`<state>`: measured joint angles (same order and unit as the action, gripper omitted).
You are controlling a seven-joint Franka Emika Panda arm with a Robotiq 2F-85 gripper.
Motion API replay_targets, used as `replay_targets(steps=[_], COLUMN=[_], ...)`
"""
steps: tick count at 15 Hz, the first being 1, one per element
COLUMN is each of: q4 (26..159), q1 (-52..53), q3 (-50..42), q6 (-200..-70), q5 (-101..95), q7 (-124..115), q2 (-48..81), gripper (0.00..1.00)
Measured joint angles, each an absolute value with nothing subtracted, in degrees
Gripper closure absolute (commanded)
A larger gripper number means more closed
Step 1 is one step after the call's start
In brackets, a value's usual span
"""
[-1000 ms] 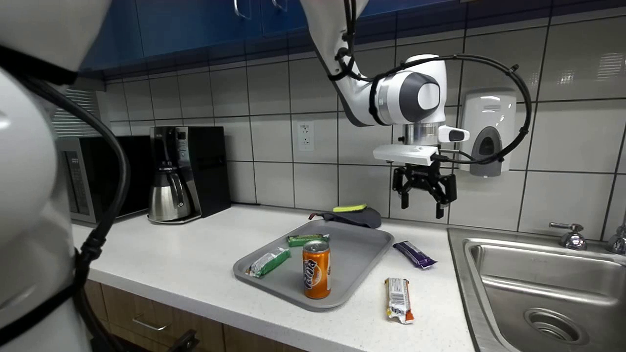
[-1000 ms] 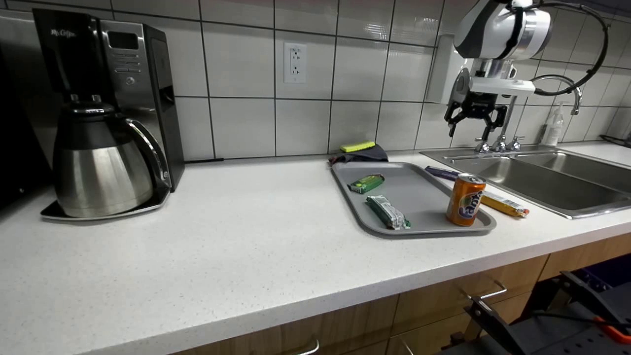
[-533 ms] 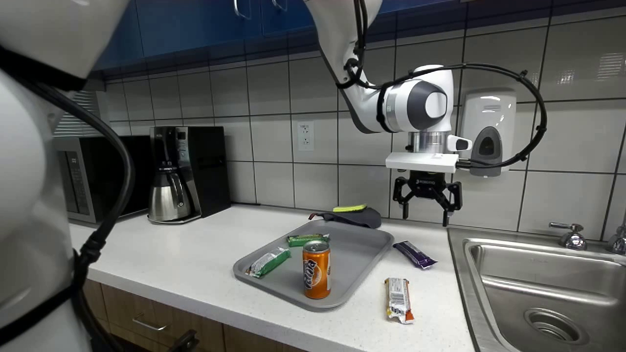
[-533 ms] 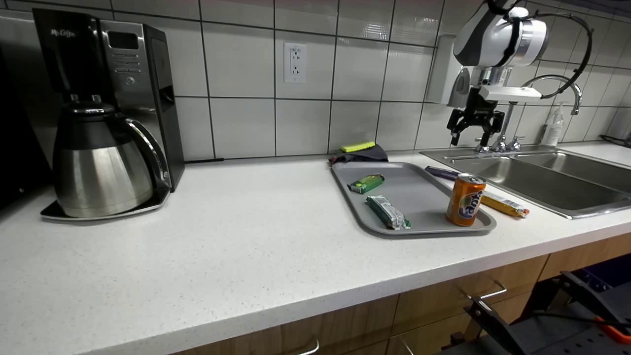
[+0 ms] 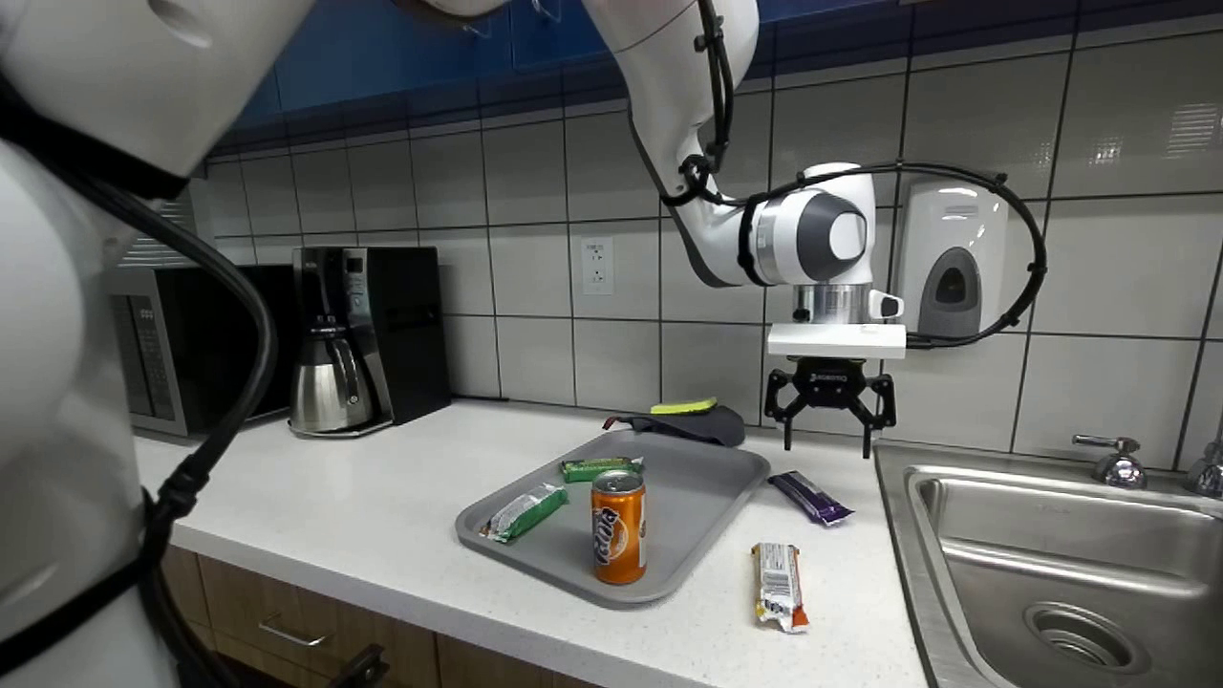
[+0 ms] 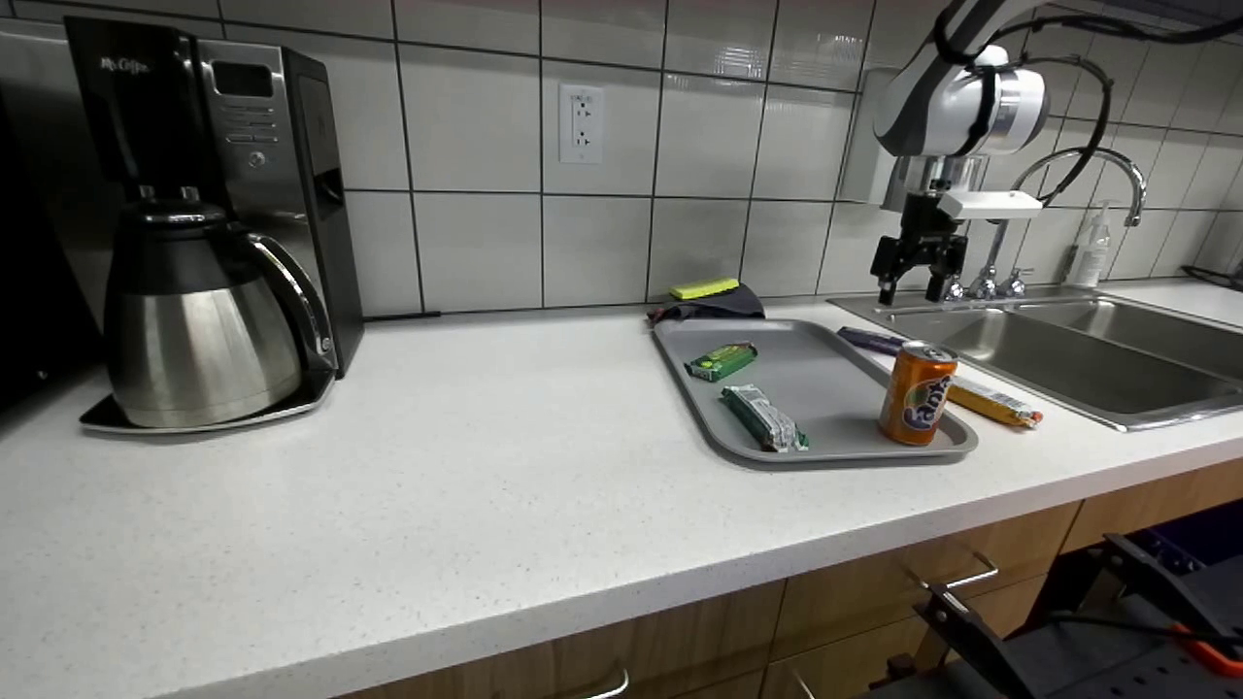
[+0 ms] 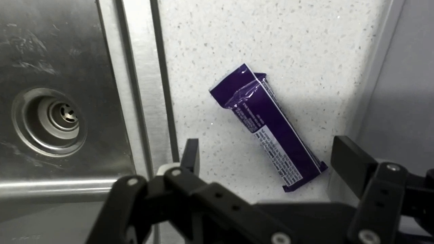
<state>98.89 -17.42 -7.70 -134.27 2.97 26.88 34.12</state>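
White speckled table [image 6: 466,505] along a tiled wall [image 5: 535,268], with wooden drawers [image 6: 864,612] below its front edge and blue cabinets [image 5: 411,67] overhead. A double steel sink [image 6: 1068,359] is let into the surface; well apart from it, at the back edge, stands a coffee maker [image 6: 243,126] with a steel carafe [image 6: 199,335], a microwave [image 5: 153,354] beyond. Fixed to the wall: an electrical outlet [image 5: 597,266] and a soap dispenser [image 5: 954,287]. The pincer [image 5: 827,453] hangs above the table near the back edge, fingers spread wide, holding nothing. Beneath it, a purple-wrapped bar [image 7: 271,132] lies between the sink and a gray tray [image 5: 693,478], nearer the back edge than the front. An orange-and-yellow-wrapped bar [image 5: 780,586] lies closer to the front edge. A Fanta can [image 6: 918,393] stands upright at the tray's front corner on the sink side.
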Motion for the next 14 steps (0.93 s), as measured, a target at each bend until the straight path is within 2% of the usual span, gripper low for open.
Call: replay_targets(steps=[14], q4=[93.66], q1=[-17.86], q3=[-6.39], q6=[-134.31], q5=[0.43], q7=[30.82], q2=[39.59], gripper=[0.00])
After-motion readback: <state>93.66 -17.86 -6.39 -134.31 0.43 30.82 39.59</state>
